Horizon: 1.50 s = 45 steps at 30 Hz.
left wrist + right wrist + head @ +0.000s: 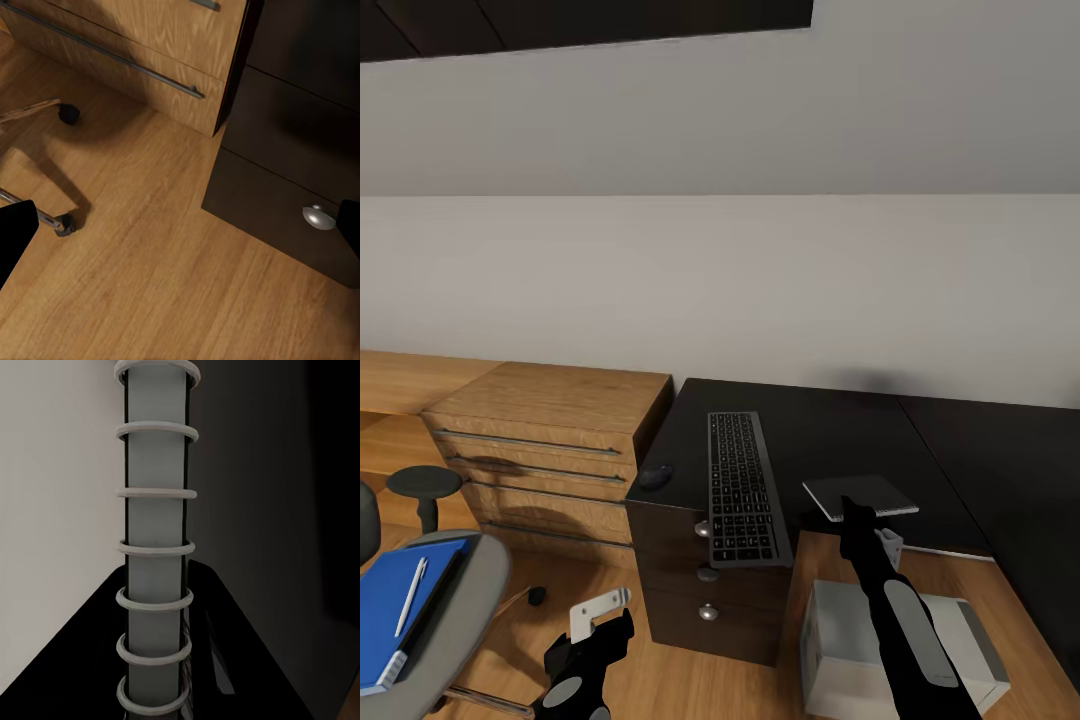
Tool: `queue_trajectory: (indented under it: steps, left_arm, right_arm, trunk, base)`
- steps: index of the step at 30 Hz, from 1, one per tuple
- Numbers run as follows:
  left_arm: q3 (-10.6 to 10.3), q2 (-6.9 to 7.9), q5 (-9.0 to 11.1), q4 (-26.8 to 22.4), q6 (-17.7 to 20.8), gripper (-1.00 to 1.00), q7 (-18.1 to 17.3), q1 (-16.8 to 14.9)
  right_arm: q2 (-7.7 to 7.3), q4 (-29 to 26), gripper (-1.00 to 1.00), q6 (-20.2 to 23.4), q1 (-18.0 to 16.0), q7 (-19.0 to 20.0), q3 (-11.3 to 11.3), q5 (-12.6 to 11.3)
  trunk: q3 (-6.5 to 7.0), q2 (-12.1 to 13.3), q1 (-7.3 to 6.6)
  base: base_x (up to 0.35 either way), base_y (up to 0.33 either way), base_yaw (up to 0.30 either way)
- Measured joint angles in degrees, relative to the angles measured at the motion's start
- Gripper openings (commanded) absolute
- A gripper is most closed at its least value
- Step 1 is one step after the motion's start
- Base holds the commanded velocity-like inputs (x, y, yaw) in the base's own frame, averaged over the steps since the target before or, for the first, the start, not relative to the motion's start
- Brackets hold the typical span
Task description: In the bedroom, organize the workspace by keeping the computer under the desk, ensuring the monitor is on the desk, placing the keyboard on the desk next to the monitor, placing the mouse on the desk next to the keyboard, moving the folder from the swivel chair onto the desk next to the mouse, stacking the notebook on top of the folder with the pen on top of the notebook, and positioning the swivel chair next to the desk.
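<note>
**Notebook in my right jaws, held over the worktop**

My right gripper point(857, 512) is clamped on the spiral-bound notebook point(860, 494), which hangs flat just above the dark worktop point(820, 430), to the right of the keyboard point(743, 487). In the right wrist view the wire spine point(155, 547) runs straight along my fingers, so I judge the hold sits at the bound edge. That is the stiffest place to take it: the notebook looks light and thin, and its free pages would likely sag or fan if gripped elsewhere. My right arm reaches forward and up, nearly straight.

My left gripper point(600, 615) hangs low over the wooden floor point(172, 285), jaws apart and empty, near the swivel chair point(460, 620), where the blue folder point(395, 610) and pen point(410, 596) lie. The mouse point(656, 476) rests left of the keyboard.
</note>
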Motion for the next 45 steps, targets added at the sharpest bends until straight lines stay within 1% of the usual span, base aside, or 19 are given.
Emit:
queue_trajectory:
  steps: [7, 15, 22, 37, 45]
  left_arm:
    - [0.1, 0.00, 0.0, 0.0, 0.0, 1.00, 0.0, 0.0]
    - [0.1, 0.00, 0.0, 0.0, 0.0, 1.00, 0.0, 0.0]
    - [0.1, 0.00, 0.0, 0.0, 0.0, 1.00, 0.0, 0.0]
    - [0.1, 0.00, 0.0, 0.0, 0.1, 1.00, 0.0, 0.0]
    - [0.1, 0.00, 0.0, 0.1, 0.0, 1.00, 0.0, 0.0]
  right_arm:
    - [-0.03, 0.0, -1.00, 0.0, 0.0, 0.0, 0.0, 0.0]
    - [-0.01, 0.0, -1.00, 0.0, 0.0, 0.0, 0.0, 0.0]
    - [-0.08, 0.0, -1.00, 0.0, 0.0, 0.0, 0.0, 0.0]
    - [-0.09, -0.1, -1.00, 0.0, 0.0, -0.1, 0.0, 0.0]
    - [-0.09, -0.1, -1.00, 0.0, 0.0, -0.1, 0.0, 0.0]
  trunk:
    - [0.00, 0.0, 0.00]
    - [0.00, 0.0, 0.02]
    - [0.00, 0.0, 0.00]
    - [0.00, 0.0, 0.00]
    - [0.00, 0.0, -0.01]
  base:
    - [-0.002, 0.000, 0.000]
    - [-0.164, 0.000, 0.000]
    - [-0.040, 0.000, 0.000]
    - [0.002, 0.000, 0.000]
    - [0.147, 0.000, 0.000]
